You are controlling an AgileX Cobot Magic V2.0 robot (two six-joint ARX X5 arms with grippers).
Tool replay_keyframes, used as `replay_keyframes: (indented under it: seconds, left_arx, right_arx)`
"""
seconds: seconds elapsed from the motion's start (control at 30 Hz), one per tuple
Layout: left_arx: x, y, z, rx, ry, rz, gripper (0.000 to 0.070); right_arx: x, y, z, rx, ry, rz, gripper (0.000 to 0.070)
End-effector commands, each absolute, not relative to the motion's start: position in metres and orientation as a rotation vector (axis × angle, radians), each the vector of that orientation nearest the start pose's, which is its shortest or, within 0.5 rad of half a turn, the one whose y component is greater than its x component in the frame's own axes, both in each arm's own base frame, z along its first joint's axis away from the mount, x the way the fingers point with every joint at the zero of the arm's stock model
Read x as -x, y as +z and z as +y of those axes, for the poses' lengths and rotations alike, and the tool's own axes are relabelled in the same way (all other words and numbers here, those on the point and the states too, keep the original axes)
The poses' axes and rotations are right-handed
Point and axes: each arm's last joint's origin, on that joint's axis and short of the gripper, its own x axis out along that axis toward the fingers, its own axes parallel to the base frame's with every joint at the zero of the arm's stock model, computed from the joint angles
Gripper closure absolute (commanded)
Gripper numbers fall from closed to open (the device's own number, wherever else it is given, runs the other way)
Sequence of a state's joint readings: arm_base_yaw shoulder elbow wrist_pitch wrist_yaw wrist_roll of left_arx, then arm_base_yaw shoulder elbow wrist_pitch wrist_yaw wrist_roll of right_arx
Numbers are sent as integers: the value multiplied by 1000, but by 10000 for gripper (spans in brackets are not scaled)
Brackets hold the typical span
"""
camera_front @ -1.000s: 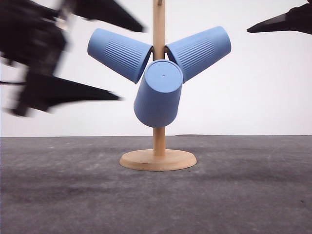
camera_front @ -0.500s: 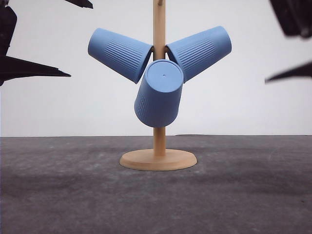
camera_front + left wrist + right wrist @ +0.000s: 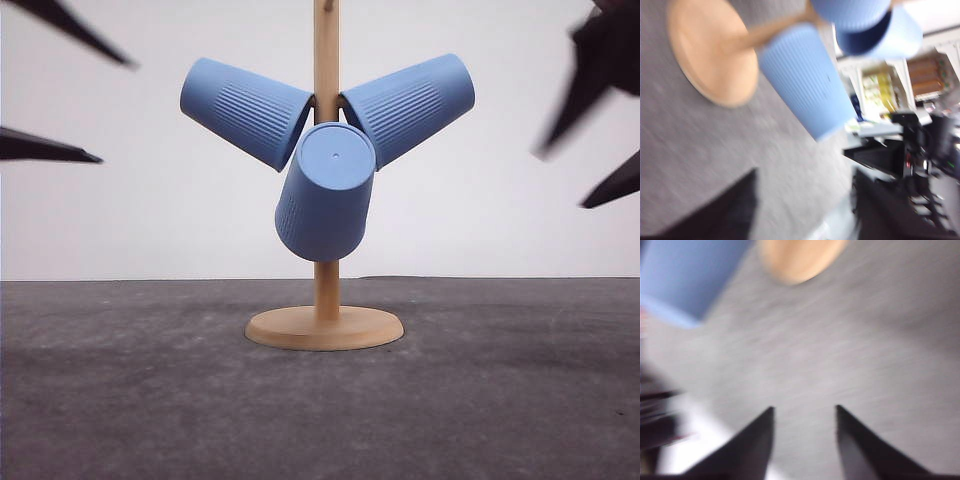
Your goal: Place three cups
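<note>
Right now all three light-blue ribbed cups hang on the wooden pegged stand [image 3: 326, 300]: the left cup [image 3: 245, 110] and right cup [image 3: 410, 105] angle up and outward, and the front cup [image 3: 325, 195] tilts with its flat bottom toward the camera. My left gripper [image 3: 55, 95] and right gripper [image 3: 600, 130] hover well clear at either side, jaws spread wide and empty, above the grey table [image 3: 320, 400].

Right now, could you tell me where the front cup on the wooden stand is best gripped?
Probably across the ribbed sidewall of the front cup, coming from the front: its flat base faces the camera, tilted upward, and the mouth sits hidden toward the stand.
</note>
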State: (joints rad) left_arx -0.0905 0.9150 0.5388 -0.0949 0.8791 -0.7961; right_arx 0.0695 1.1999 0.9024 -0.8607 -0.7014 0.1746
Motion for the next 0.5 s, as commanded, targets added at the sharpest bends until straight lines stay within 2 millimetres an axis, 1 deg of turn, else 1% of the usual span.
replay_keyframes:
  seconds: [0.0, 0.07, 0.1, 0.23, 0.33, 0.4, 0.47]
  left_arx:
    - [-186, 242, -33, 804, -744, 742, 687]
    - [-187, 242, -25, 763, -721, 703, 690]
    - [-187, 242, -23, 745, -705, 690, 690]
    - [-184, 249, -14, 573, -563, 637, 690]
    - [-177, 262, -9, 320, -427, 612, 690]
    - [-171, 272, -9, 179, -364, 587, 689]
    - [-163, 284, -10, 123, -312, 514, 690]
  right_arx:
    - [-210, 260, 29, -300, 549, 1095, 604]
    - [-205, 269, 25, -165, 477, 1013, 675]
    - [-203, 274, 24, -119, 443, 972, 696]
    - [-189, 299, 19, 1, 361, 774, 696]
    - [-176, 315, 17, 62, 348, 633, 696]
    - [-169, 323, 16, 85, 346, 561, 696]
    - [-162, 326, 15, 90, 339, 505, 696]
